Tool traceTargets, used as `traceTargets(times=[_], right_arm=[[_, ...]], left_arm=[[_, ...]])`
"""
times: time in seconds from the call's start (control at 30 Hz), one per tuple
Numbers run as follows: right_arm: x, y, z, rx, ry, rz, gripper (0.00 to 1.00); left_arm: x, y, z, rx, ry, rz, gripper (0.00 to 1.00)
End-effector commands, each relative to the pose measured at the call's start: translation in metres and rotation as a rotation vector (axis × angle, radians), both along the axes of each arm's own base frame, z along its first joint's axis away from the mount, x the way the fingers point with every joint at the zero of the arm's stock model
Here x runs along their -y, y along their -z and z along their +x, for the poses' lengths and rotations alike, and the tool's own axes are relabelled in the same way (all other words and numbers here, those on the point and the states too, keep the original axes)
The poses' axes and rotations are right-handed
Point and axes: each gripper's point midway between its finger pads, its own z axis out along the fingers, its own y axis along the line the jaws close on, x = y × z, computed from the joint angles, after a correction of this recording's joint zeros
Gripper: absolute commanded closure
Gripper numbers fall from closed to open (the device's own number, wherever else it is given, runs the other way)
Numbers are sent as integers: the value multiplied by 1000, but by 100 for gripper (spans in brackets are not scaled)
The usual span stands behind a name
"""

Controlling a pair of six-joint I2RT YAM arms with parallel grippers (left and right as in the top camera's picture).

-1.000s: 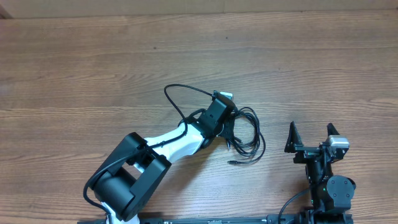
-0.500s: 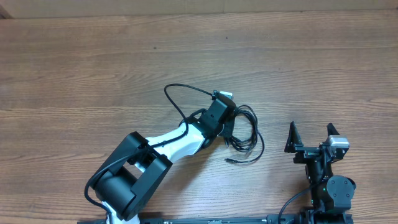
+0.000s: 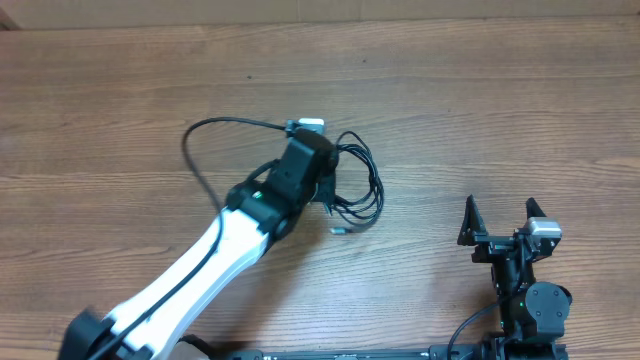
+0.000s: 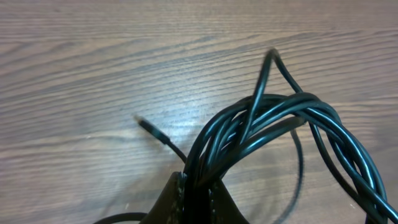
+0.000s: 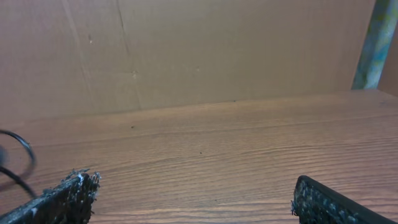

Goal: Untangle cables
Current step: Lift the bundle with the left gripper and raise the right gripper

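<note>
The cables are a bundle of thin black cords looping right of my left gripper, with a small plug tip hanging at the lower edge. In the left wrist view the left gripper is shut on several strands of the cables, which fan up and to the right; a blurred plug end sticks out left. My right gripper is open and empty at the table's lower right, well apart from the bundle. In the right wrist view its fingers frame bare wood, and a cord loop shows at the left edge.
The wooden table fills the view. The left arm's own thicker black cable arcs over the table left of the wrist. A brown cardboard wall stands behind the far edge of the table.
My left arm has stretched out and moved up and to the left, carrying the cable bundle with it. The right arm has not moved.
</note>
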Motion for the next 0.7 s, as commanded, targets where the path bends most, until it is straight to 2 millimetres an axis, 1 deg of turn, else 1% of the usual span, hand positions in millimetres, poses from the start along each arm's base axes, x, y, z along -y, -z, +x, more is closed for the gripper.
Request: traceTargets(times=[0.0, 0.03, 0.07, 0.13, 0.33, 0.4, 0.43, 0.47, 0.5, 0.53, 0.57, 0.6, 0.67], right_arm=[[-1, 2, 0, 2, -4, -1, 0], [-1, 2, 0, 1, -4, -1, 0], [-1, 2, 0, 1, -4, -1, 0], [-1, 3, 0, 1, -4, -1, 0], [-1, 2, 0, 2, -5, -1, 0], [-5, 2, 0, 2, -29, 41, 0], [-9, 2, 0, 3, -52, 95, 0], [-17, 1, 0, 2, -92, 205, 0], [-21, 0, -1, -3, -114, 273, 0], [-32, -1, -2, -22, -178, 471, 0], [-41, -2, -4, -42, -224, 584, 0], [-51, -3, -6, -71, -277, 685, 0], [-71, -5, -14, -139, -392, 831, 0]], left_arm=[[-10, -27, -8, 32, -15, -8, 96], [-14, -29, -11, 34, -25, 5, 96], [-25, -30, -13, 37, -52, 40, 96], [-33, -28, -15, 31, -73, 74, 96], [-38, -21, -20, 4, -76, 102, 96], [-38, -22, -19, 10, -79, 101, 96], [-37, -23, -18, 12, -79, 98, 96], [-37, -23, -18, 14, -82, 94, 96], [-36, -24, -17, 16, -83, 93, 96], [-36, -24, -17, 20, -83, 89, 96], [-36, -25, -16, 23, -83, 87, 96], [-35, -26, -15, 26, -83, 85, 96], [-35, -26, -15, 29, -83, 82, 96]])
